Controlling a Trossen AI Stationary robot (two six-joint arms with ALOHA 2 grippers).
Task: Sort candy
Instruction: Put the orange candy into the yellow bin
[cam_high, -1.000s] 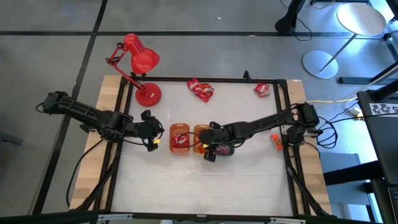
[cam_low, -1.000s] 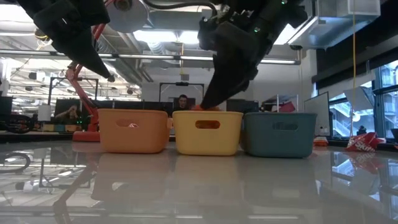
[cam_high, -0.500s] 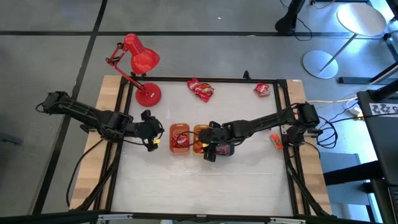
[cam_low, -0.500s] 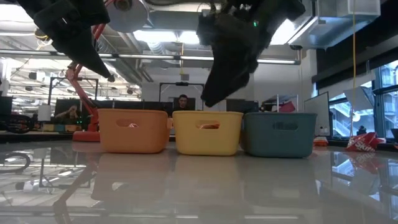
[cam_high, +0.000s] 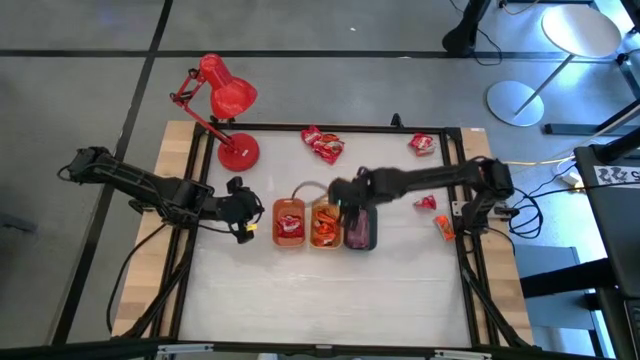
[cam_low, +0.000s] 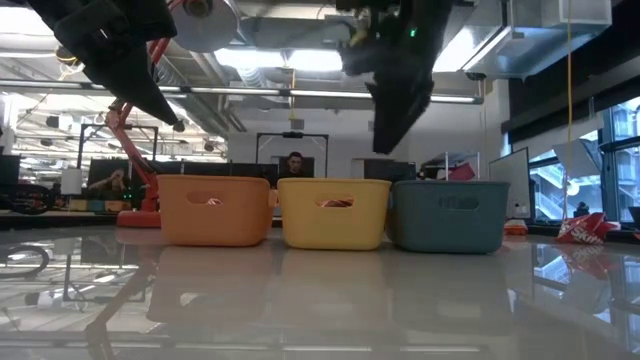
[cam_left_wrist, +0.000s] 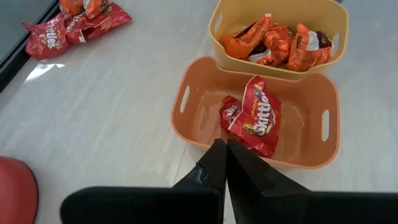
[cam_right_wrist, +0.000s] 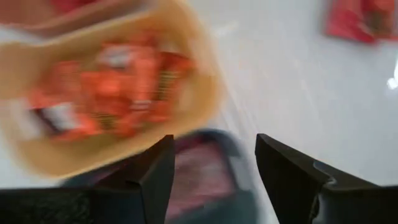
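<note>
Right pincer (cam_high: 345, 193) hangs half open and empty above the yellow tray (cam_high: 325, 224); left pincer (cam_high: 243, 228) waits closed, empty, beside the orange tray (cam_high: 289, 224).

The left gripper (cam_high: 243, 218) hangs above the table with its 2 fingers (cam_left_wrist: 219, 163) pressed together, its arm stretched in from the left edge. The right gripper (cam_high: 345, 192) hangs high, fingers (cam_right_wrist: 155, 171) half open and empty.

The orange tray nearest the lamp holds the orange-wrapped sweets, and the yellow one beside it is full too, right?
Not quite. The left wrist view shows the orange tray holding red Skittles packets. The orange-wrapped sweets fill the yellow tray beside it.
</note>
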